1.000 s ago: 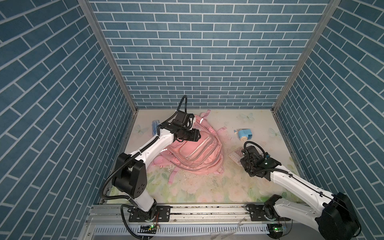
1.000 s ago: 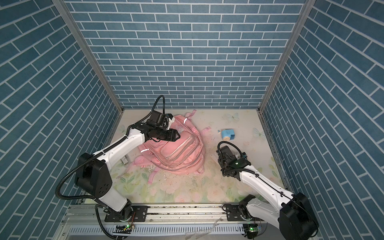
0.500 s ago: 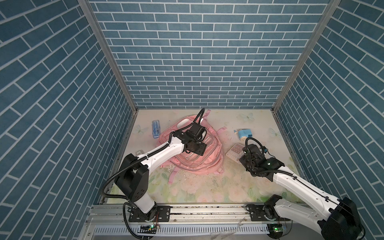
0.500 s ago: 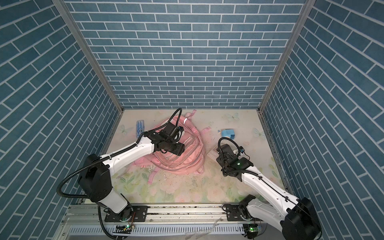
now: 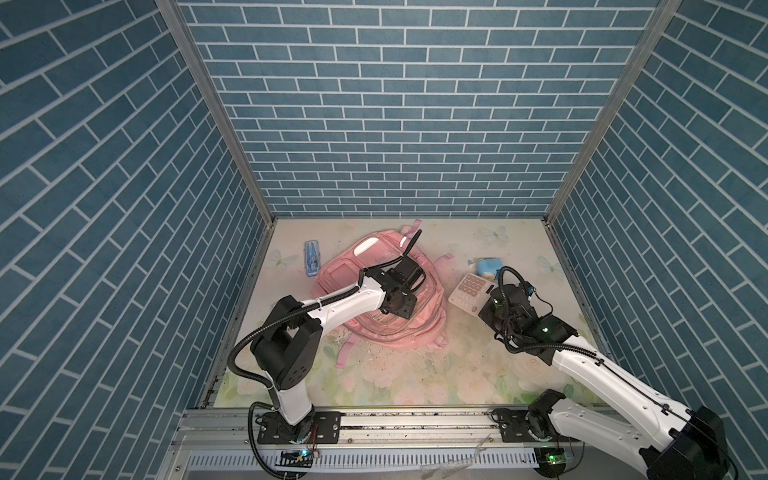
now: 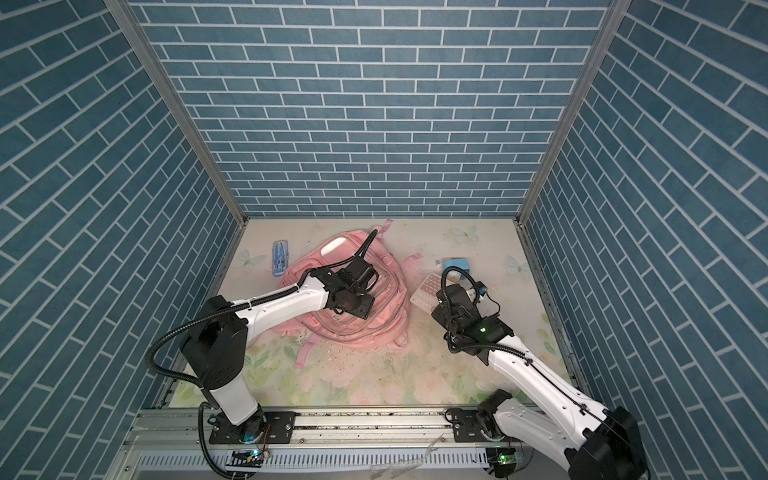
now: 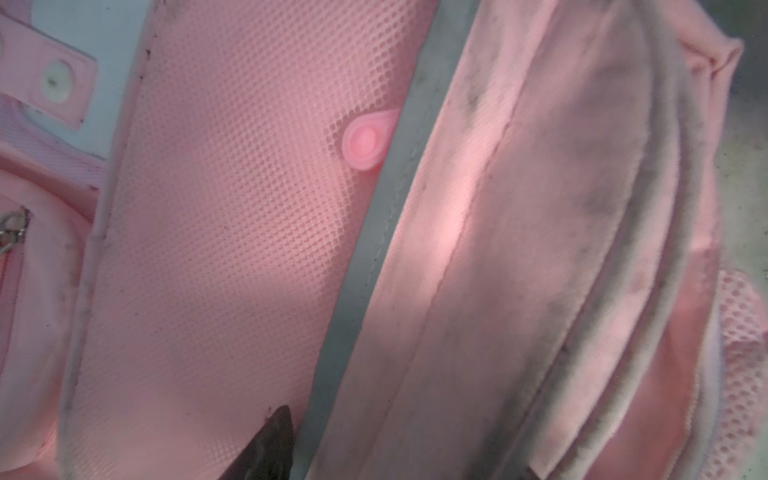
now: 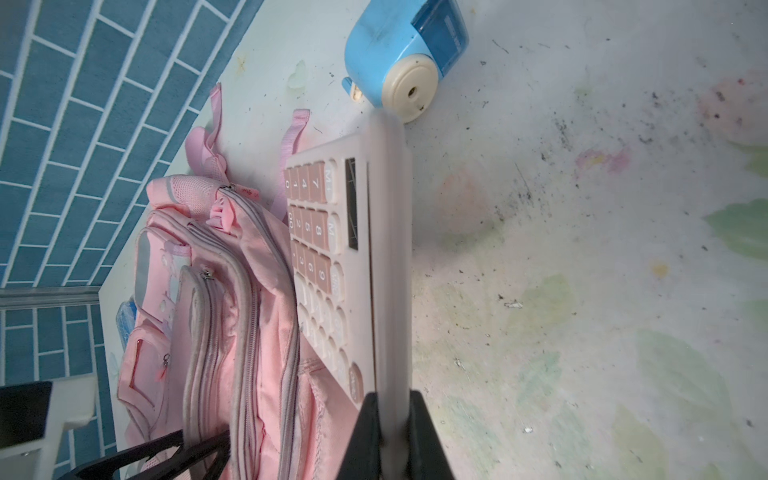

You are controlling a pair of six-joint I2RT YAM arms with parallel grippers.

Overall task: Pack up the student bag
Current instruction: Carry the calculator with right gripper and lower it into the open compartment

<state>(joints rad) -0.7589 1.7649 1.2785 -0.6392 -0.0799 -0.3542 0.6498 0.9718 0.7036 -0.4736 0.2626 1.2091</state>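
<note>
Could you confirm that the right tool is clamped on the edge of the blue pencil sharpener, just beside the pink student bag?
Not quite: the right tool is clamped on the edge of the pink calculator, just beside the pink student bag. The blue pencil sharpener lies free beyond it, as the right wrist view shows.

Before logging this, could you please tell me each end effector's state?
Left end effector: open, above the student bag.
Right end effector: closed on the calculator.
</note>
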